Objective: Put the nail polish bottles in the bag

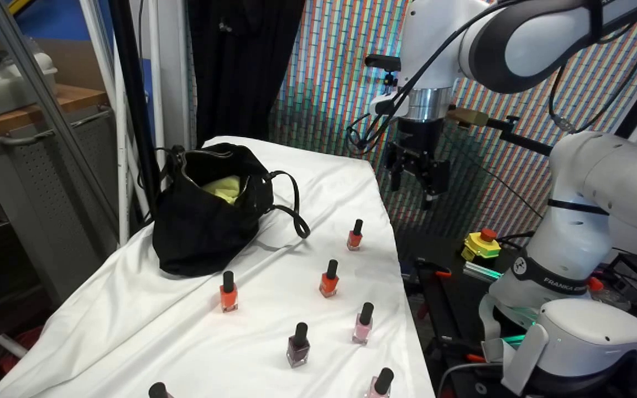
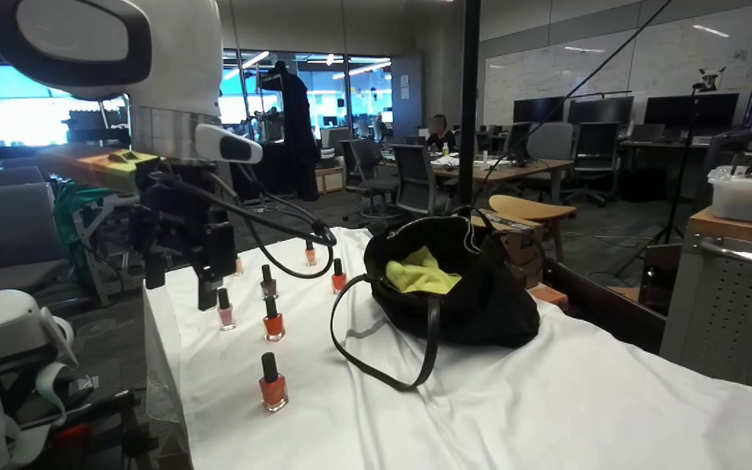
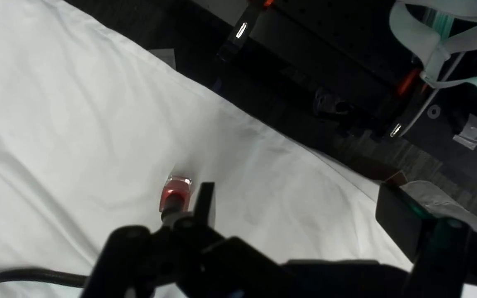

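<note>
Hovering by the edge of the white-draped desk, your fingers stand spread wide. Just outside one of them in the wrist view, and lower, you see a red nail polish bottle. Farther from your fingers, more nail polish bottles stand upright; in an exterior view, the black fabric bag slouches well right of your fingers.

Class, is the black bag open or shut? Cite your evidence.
Open: in both exterior views the black bag gapes, showing yellow-green material inside.
</note>
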Tool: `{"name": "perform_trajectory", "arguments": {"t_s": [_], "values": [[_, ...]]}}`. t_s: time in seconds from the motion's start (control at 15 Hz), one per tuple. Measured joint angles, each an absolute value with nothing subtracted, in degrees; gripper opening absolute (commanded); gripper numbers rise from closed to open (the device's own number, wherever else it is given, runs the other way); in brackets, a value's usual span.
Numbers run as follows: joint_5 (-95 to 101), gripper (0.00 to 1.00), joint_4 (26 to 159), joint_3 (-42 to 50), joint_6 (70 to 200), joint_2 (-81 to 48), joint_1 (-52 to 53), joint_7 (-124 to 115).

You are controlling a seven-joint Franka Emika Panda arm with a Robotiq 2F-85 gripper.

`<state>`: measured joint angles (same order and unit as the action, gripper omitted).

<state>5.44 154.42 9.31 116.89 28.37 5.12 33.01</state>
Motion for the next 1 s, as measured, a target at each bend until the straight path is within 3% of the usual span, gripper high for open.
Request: {"name": "perform_trajectory", "arguments": {"t_s": [0.47,1.0], "values": [[5.14,1.00,157.97,9.38,131.09,22.83,5.13,34.35],[2.03,1.00,157.88,9.39,137.18,17.08,5.13,37.29]]}}
